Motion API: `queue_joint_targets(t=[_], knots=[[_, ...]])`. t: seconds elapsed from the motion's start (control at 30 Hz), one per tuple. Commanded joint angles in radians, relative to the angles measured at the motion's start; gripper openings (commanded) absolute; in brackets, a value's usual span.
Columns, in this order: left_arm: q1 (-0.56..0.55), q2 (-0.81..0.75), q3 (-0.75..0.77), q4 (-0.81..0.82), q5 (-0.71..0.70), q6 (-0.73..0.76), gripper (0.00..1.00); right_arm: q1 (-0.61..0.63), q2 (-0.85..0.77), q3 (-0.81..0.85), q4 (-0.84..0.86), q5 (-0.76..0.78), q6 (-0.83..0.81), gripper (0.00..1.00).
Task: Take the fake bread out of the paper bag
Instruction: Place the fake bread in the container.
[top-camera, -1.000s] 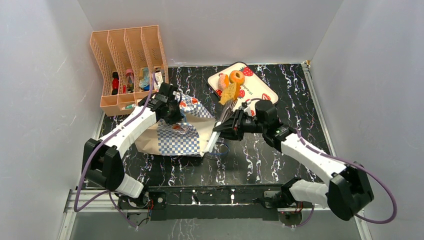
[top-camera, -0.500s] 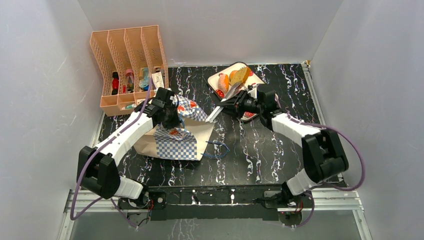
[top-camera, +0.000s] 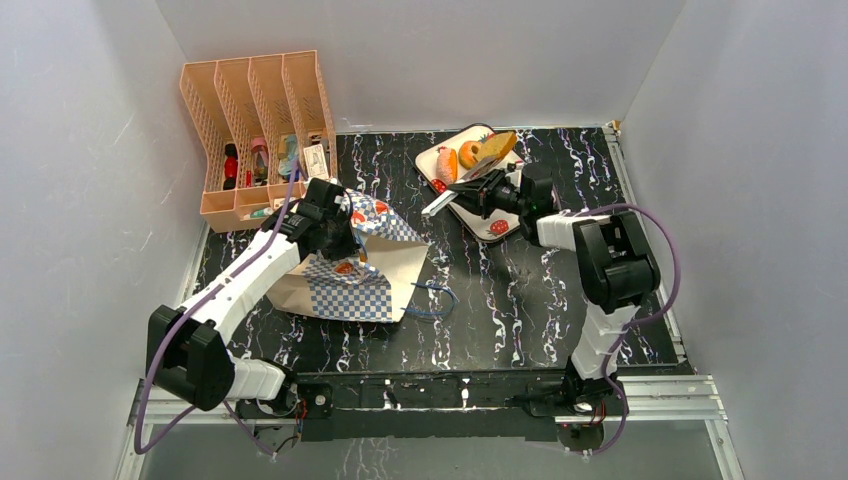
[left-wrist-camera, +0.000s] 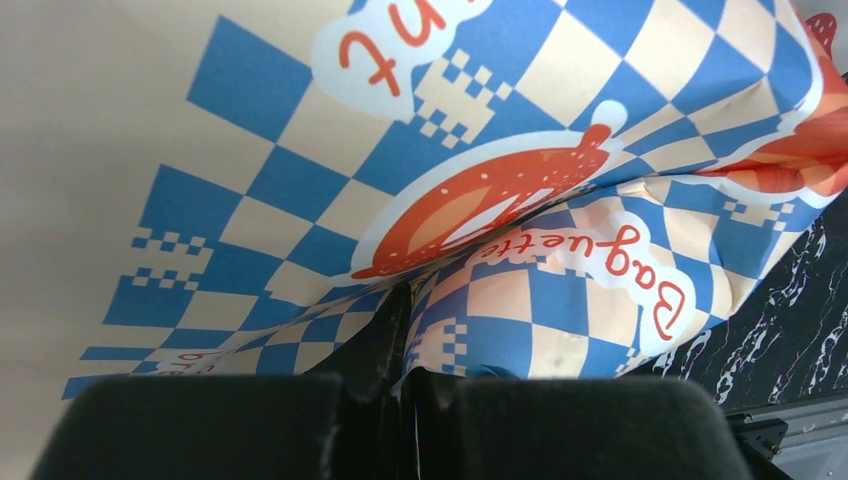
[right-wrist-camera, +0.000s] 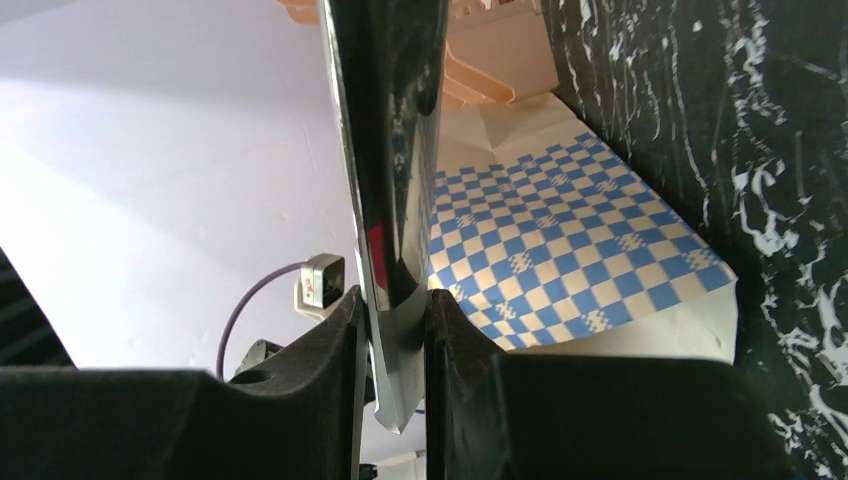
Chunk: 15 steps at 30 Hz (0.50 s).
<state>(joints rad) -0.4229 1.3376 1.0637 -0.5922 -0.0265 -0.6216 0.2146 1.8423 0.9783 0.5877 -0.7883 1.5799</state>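
Observation:
The paper bag lies on its side on the black table, its chequered band facing up. My left gripper is shut on a fold of the paper bag near its mouth, and the left wrist view shows my left gripper pinching paper. My right gripper is shut on shiny metal tongs. The tongs sit between the pads of my right gripper. Their far end carries a brown toast slice above the strawberry-print tray. A pinkish roll and an orange donut lie on the tray.
A peach file rack with small items stands at the back left, close to the bag. Blue cord handles trail from the bag's right side. White walls close in the table on three sides.
My right arm has swung from the bag's mouth back to the tray, carrying the toast slice in the tongs. The left gripper keeps its hold; the bag has kept its shape.

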Motion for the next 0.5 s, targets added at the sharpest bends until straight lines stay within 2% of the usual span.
queue_joint_targets(t=[0.0,0.1,0.37,0.47], knots=[[0.006,-0.037,-0.005,-0.011,-0.018,0.002,0.00,-0.023,0.055,-0.017,0.294,-0.020,0.105,0.00],[0.006,-0.045,-0.007,-0.013,-0.023,-0.002,0.00,-0.034,0.096,-0.063,0.399,-0.021,0.159,0.00],[0.006,-0.062,-0.022,-0.014,-0.030,-0.019,0.00,-0.065,0.184,-0.164,0.630,-0.024,0.280,0.20],[0.006,-0.065,-0.022,-0.017,-0.033,-0.021,0.00,-0.071,0.187,-0.188,0.656,-0.027,0.289,0.23]])
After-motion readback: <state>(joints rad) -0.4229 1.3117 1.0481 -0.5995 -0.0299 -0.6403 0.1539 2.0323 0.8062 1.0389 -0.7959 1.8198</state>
